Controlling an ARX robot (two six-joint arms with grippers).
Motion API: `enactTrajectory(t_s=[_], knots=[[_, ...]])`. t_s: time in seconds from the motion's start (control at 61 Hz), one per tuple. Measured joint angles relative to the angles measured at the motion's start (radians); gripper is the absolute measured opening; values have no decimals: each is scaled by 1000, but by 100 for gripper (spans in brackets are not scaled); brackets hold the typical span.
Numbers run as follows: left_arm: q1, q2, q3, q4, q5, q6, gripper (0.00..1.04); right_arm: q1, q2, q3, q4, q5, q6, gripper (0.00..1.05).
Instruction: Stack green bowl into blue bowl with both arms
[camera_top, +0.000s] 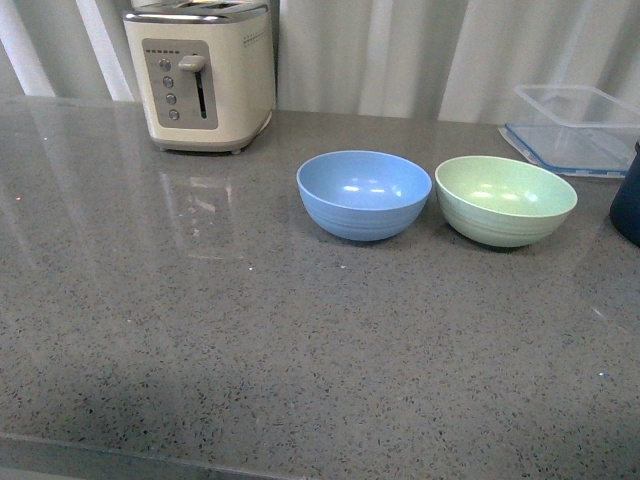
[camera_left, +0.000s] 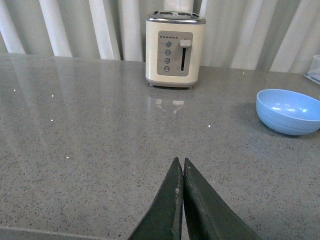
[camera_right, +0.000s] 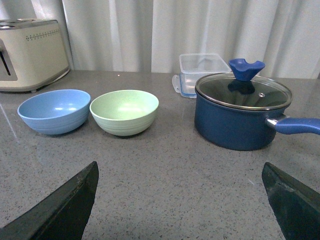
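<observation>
The blue bowl (camera_top: 363, 193) and the green bowl (camera_top: 505, 199) stand upright side by side on the grey stone counter (camera_top: 250, 340), the green one to the right, a small gap between them. Both are empty. Neither arm shows in the front view. My left gripper (camera_left: 180, 161) is shut and empty over bare counter, with the blue bowl (camera_left: 289, 111) well off to its side. My right gripper (camera_right: 180, 167) is wide open and empty, low over the counter, short of the green bowl (camera_right: 124, 111) and the blue bowl (camera_right: 54, 110).
A cream toaster (camera_top: 201, 75) stands at the back left. A clear blue-rimmed plastic box (camera_top: 575, 128) sits at the back right. A dark navy pot with a glass lid (camera_right: 242, 111) stands right of the green bowl, its handle (camera_right: 297, 125) pointing right.
</observation>
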Motion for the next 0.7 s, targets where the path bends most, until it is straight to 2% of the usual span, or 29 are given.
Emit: enactTrajectory(t_s=[0.279, 0.393, 0.574, 0.705], knots=[[0, -68, 0, -68, 0, 0, 4, 0, 0, 0, 0, 0, 0, 95], [0, -198, 0, -232, 0, 0, 4, 0, 0, 0, 0, 0, 0, 95], [0, -237, 0, -244, 0, 0, 4, 0, 0, 0, 0, 0, 0, 95], [0, -237, 0, -245, 0, 0, 31, 0, 0, 0, 0, 0, 0, 95]])
